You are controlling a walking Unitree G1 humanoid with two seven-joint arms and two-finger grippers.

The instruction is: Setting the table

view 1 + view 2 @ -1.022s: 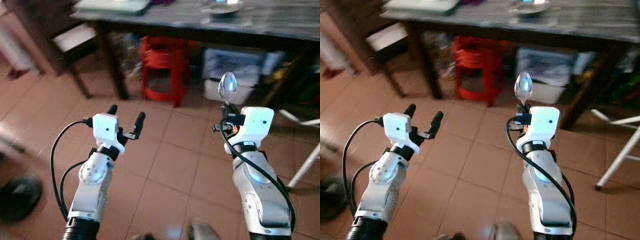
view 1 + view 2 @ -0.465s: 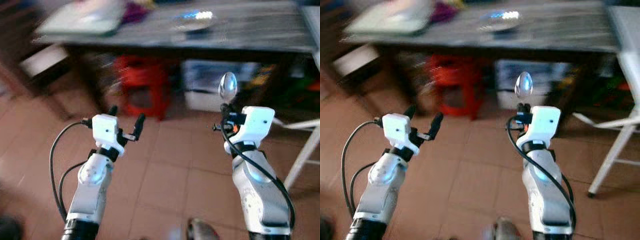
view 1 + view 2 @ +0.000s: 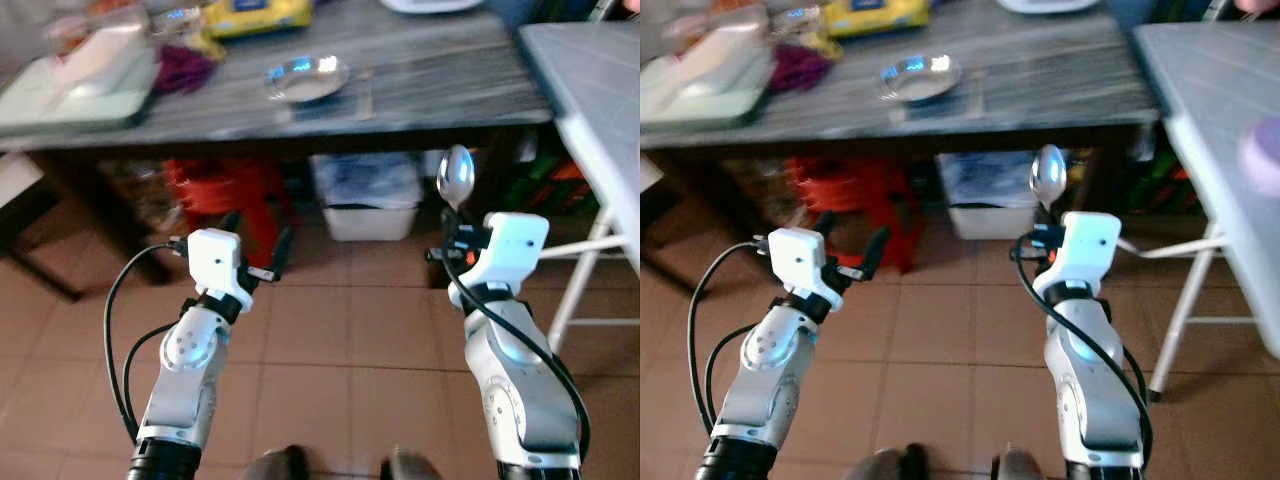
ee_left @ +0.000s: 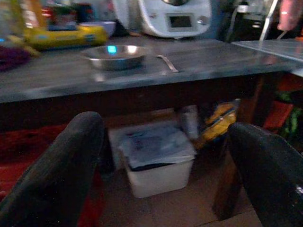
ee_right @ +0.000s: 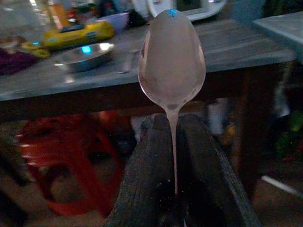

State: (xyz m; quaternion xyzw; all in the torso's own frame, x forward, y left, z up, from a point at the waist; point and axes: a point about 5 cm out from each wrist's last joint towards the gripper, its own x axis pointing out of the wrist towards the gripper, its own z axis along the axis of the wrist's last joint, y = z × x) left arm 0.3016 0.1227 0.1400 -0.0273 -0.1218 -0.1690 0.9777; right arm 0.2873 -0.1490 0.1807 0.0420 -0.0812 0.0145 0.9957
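The right end effector [image 3: 449, 232] pinches the handle of a spoon [image 3: 456, 177] between its closed black fingers [image 5: 151, 175], holding it upright with the bowl on top, while the left end effector [image 3: 253, 238] is raised alongside it above the tiled floor [image 3: 340, 340] with fingers spread and nothing between them. Beyond both, a white storage bin [image 3: 365, 195] and a red stool [image 3: 225, 195] sit under the grey wood-grain surface [image 3: 440, 75], where a metal bowl [image 3: 305, 78] rests beside a flat utensil [image 4: 167, 63].

Glossy metal spoon [image 5: 172, 65], shiny steel bowl [image 3: 306, 79], grey wood-grain table [image 3: 440, 75], red plastic stool [image 3: 855, 195].
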